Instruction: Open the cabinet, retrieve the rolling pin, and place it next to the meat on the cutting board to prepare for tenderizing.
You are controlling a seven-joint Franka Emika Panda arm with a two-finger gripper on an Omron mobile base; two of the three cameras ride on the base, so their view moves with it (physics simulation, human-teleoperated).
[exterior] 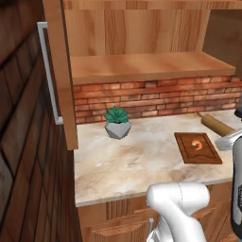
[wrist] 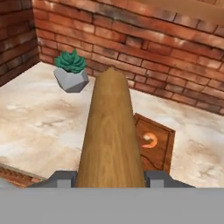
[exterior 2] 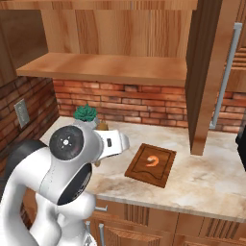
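With the cabinet (exterior: pixel 59 71) open, we are gripping the rolling pin (wrist: pixel 111 135) in the gripper (wrist: pixel 109 177), leaving only placement beside the meat (wrist: pixel 150 141) on the cutting board (wrist: pixel 166 153).

Rolling pin (wrist: pixel 111 135) blocks the left edge of the cutting board (wrist: pixel 159 144) in hand view; its near end runs off frame. In left base view the pin's right end sits behind the arm. Claw fingertips (wrist: pixel 63 178) barely visible; contact unclear.
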